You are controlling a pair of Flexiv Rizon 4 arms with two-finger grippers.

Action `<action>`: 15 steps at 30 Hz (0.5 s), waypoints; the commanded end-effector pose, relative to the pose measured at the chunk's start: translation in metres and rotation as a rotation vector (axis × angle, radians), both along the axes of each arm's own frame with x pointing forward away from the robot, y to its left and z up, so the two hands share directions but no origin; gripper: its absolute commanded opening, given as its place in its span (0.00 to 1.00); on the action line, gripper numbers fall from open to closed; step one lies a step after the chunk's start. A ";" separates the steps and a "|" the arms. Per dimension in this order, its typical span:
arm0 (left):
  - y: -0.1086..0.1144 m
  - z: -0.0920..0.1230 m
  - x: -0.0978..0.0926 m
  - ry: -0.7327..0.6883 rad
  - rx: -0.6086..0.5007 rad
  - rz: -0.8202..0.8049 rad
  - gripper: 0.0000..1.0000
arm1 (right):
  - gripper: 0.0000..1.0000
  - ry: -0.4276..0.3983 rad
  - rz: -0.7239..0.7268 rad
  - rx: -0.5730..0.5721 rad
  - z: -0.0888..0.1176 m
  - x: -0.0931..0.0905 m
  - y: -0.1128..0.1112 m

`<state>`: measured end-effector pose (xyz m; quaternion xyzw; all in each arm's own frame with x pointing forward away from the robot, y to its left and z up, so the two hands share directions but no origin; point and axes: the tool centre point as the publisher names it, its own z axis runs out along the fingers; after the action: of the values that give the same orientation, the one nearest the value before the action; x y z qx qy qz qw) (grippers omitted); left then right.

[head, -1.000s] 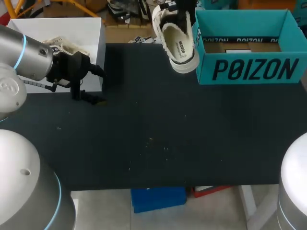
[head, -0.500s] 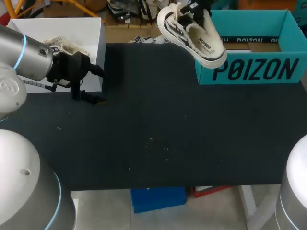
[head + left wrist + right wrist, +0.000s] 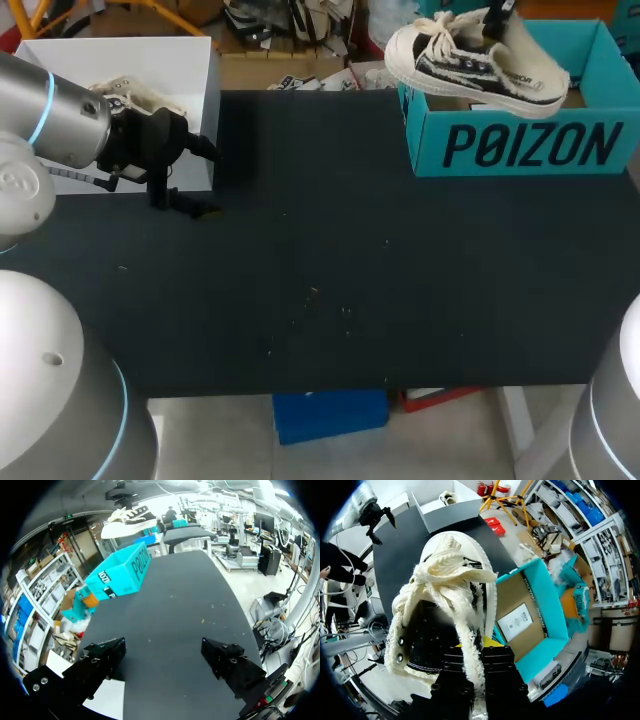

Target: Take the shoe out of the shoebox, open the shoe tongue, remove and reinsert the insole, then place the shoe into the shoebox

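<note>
My right jaws grip the shoe [image 3: 470, 65] by its opening, above the shoebox [image 3: 530, 145] at the far right. Its long axis runs along the box, toe left. My left jaws gape empty, far left.

Head camera looks down on the table [image 3: 320, 280] from above and behind. Left wrist camera faces across it toward the distant box [image 3: 120, 573]; right wrist camera hangs close over the shoe [image 3: 442, 587] and box, shared by all views.
</note>
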<state>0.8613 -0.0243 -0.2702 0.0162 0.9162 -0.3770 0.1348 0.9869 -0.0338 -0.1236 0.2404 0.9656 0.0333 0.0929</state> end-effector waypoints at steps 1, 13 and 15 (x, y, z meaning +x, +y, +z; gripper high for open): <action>-0.001 -0.001 -0.001 -0.003 0.003 0.003 1.00 | 0.00 0.044 0.320 -0.002 0.001 0.002 -0.005; -0.001 -0.001 -0.001 -0.003 0.003 0.003 1.00 | 0.00 0.044 0.320 -0.002 0.001 0.002 -0.005; -0.001 -0.001 -0.001 -0.003 0.003 0.003 1.00 | 0.00 0.045 0.305 -0.027 -0.004 0.009 0.003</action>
<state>0.8613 -0.0242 -0.2702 0.0162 0.9162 -0.3770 0.1348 0.9903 -0.0398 -0.1247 0.0876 0.9929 0.0404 0.0702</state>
